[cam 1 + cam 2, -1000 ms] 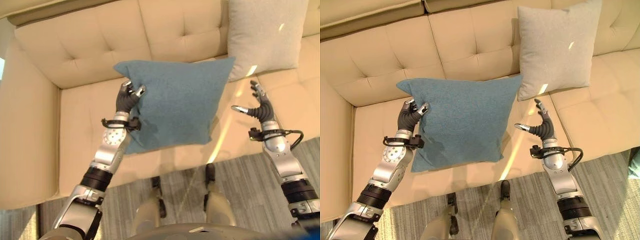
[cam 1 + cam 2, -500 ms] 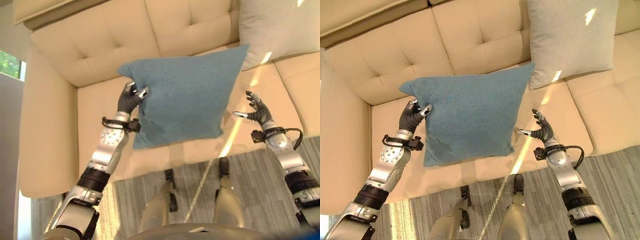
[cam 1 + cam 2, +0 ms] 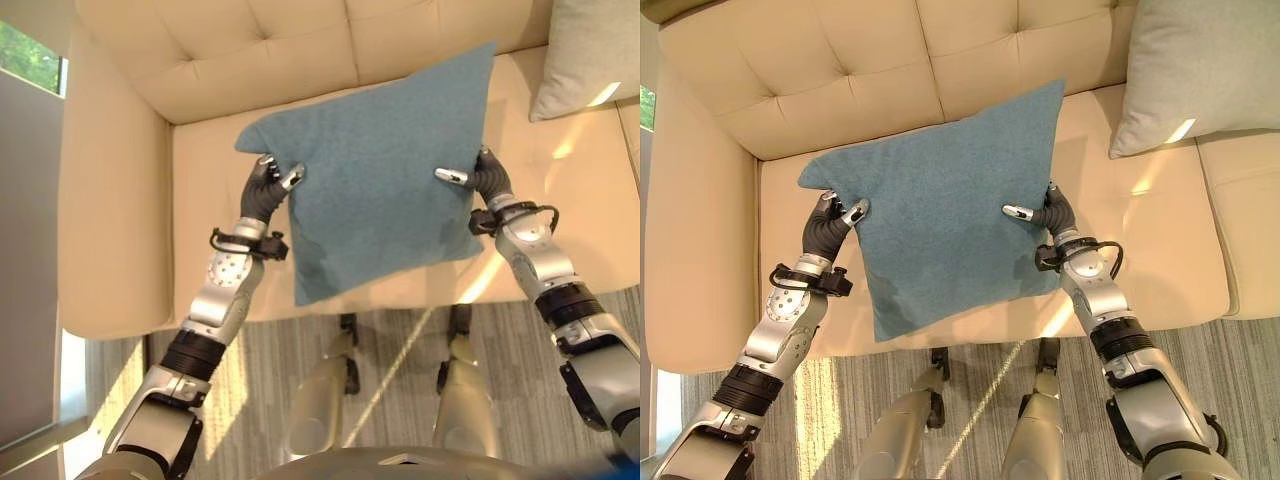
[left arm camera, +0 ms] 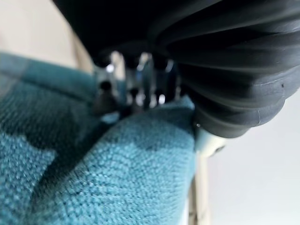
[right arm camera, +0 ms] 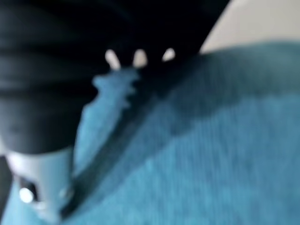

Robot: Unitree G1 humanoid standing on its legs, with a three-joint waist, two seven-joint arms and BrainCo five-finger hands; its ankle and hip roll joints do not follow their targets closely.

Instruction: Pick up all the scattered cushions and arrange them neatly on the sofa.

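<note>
Blue cushion (image 3: 945,205) is held up over the cream sofa (image 3: 770,80) seat, left hand (image 3: 826,226) pinching a side edge and right hand still open around the other (wrist views show fabric close-up). Grey cushion (image 3: 1200,70) leans against the backrest.

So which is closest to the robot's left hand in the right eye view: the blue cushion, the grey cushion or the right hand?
1. Blue cushion: gripped in the left hand.
2. Right hand: on the cushion's opposite edge.
3. Grey cushion: far right, against the sofa back.
</note>
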